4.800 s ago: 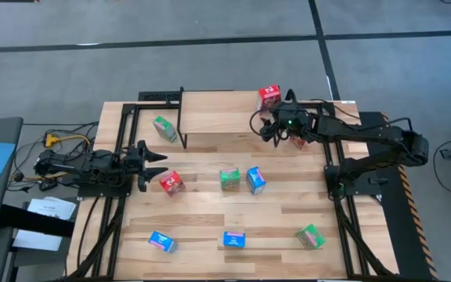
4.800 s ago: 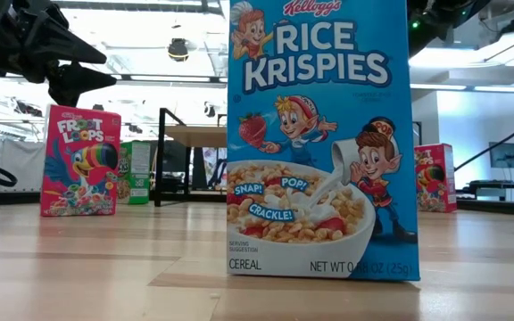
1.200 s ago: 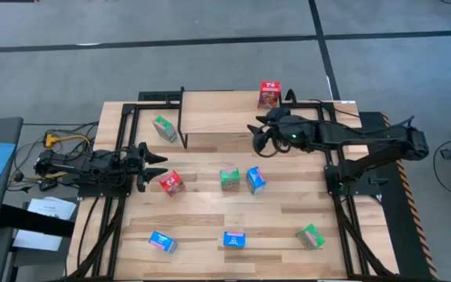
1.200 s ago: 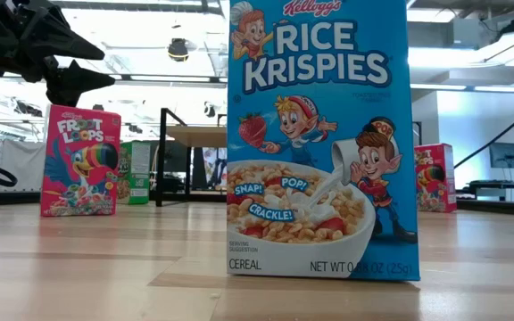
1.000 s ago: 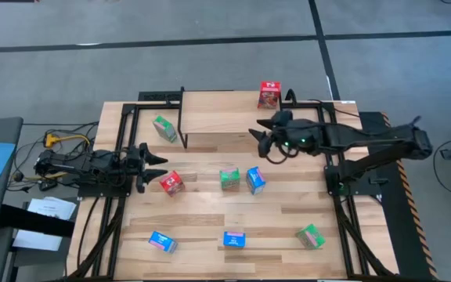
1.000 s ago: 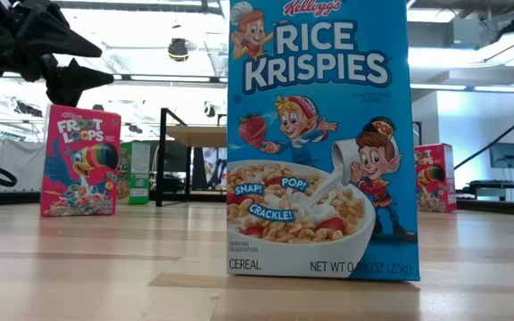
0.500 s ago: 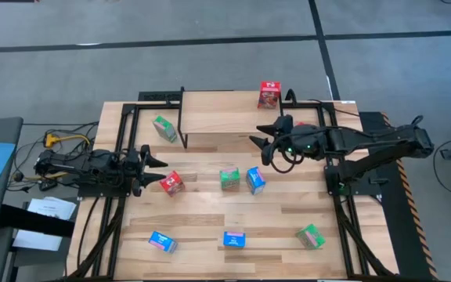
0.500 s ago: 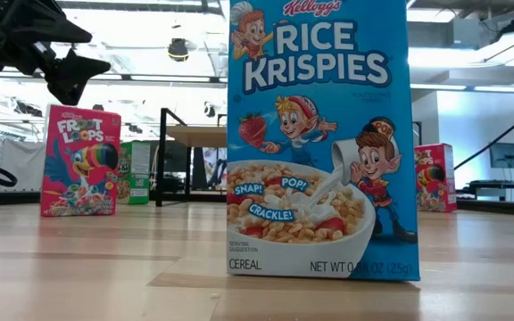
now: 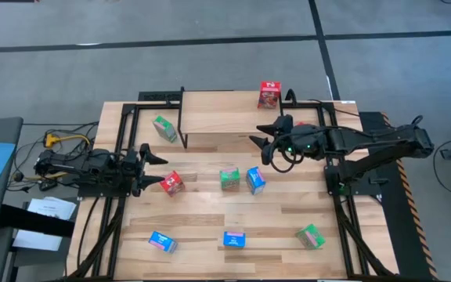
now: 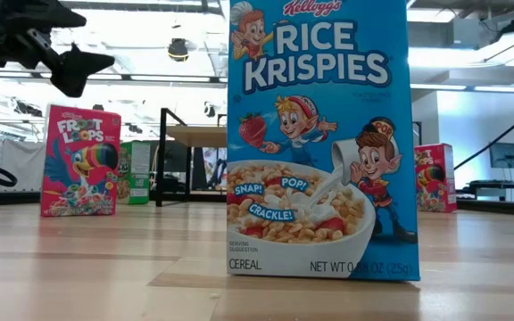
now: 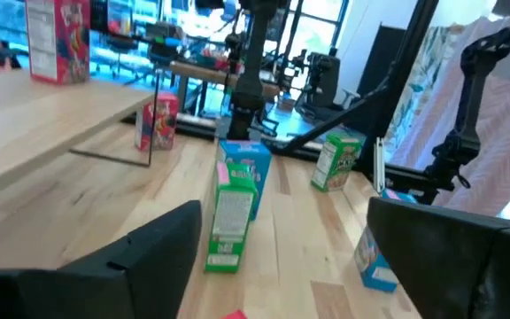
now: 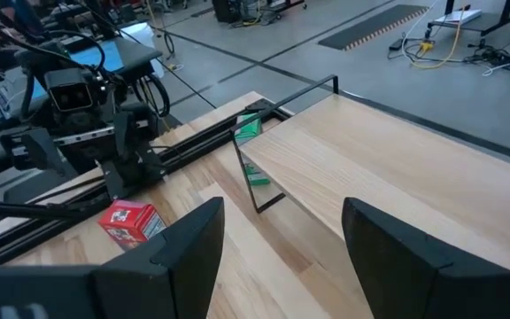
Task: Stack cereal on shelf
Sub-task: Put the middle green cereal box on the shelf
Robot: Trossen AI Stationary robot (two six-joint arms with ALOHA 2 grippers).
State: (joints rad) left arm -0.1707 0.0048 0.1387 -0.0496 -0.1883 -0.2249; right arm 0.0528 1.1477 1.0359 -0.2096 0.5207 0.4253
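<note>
The left end effector [image 9: 156, 169] sits at the left edge of the bench [image 9: 210, 227], its fingers spread wide, with a red cereal box [image 9: 172, 182] below their tips and nothing held. If it closes from here it would grip only air above that box instead of straddling it, since the fingers are too high. The right end effector [image 9: 258, 141] hangs just in front of the shelf [image 9: 218, 113], partly open and empty; a careless swing could clip the shelf's black frame or the green box [image 9: 229, 178] and blue box [image 9: 256, 179] standing close below it. Only one red box [image 9: 269, 95] is up on the shelf, at its far right edge, where a bump could send it off the back. The other boxes are scattered: a green one [image 9: 164, 128] beside the shelf's left legs, two blue ones [image 9: 162, 241] [image 9: 234, 239] and a green one [image 9: 310, 236] near the front. I count eight boxes from above; a ninth may be hidden under the right arm, though I can't be sure. At bench level, the big blue box [image 10: 318, 138] blocks most of the middle.
</note>
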